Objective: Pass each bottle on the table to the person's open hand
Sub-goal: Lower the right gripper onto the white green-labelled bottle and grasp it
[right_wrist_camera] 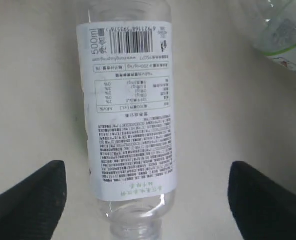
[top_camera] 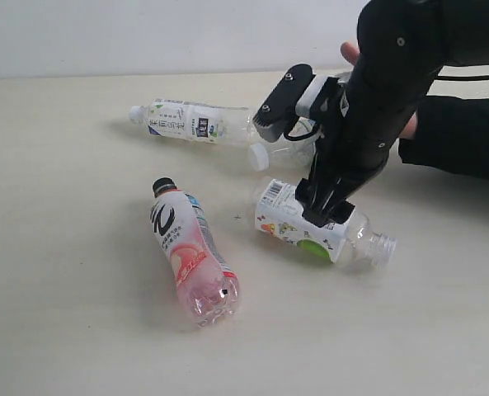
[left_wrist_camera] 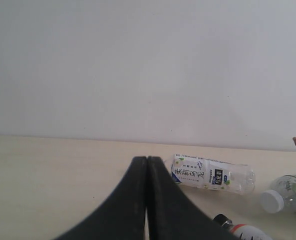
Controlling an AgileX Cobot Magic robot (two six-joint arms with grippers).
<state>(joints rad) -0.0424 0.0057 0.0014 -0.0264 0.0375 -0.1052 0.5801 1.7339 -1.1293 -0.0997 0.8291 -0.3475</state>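
the right gripper (top_camera: 320, 206) is held with jaws spread wide, one to either side of the clear plastic bottle with white barcode label and green mark (top_camera: 284, 219), which lies on its side on the pale cream table (top_camera: 63, 313). the jaws should be centred on the label and closed squarely, so the round body is not squeezed out. the left gripper (left_wrist_camera: 147, 200) is pressed shut, empty. the person's bare open hand (top_camera: 349, 54) is mostly hidden behind the black arm.
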